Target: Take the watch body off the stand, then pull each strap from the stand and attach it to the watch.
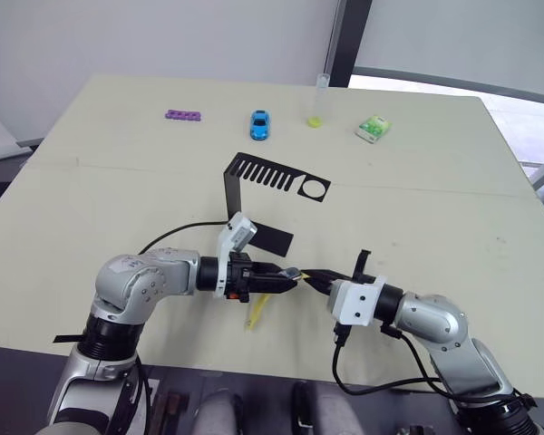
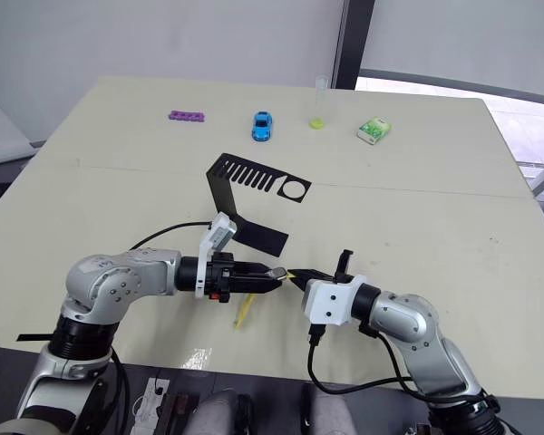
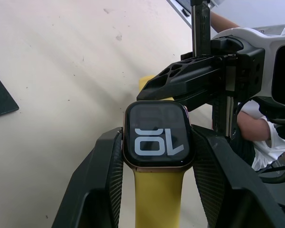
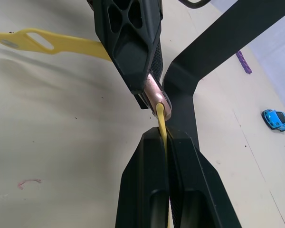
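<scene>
My left gripper (image 1: 286, 276) pinches the watch body (image 3: 157, 134) in front of the stand (image 1: 254, 186), my right gripper (image 4: 162, 138) squeezes the second strap (image 4: 160, 118) at its edge, and it might, I think, slip in crooked.

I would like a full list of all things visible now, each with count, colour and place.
table: one, pale beige, under everything.
stand: one, black, mid-table, no straps on it.
watch body: one, rose-gold with a dark screen, held between the left gripper's fingers.
straps: two, yellow; one joined to the watch body, hanging toward the table; the other strap pinched by the right gripper at the body's free end.
toy car: one, blue, far side.
purple bar: one, far side, left of the car.
tube: one, clear with yellow-green bottom, right of the car.
small green box: one, far right.
left gripper: shut on the watch body.
right gripper: shut on the other strap.
</scene>
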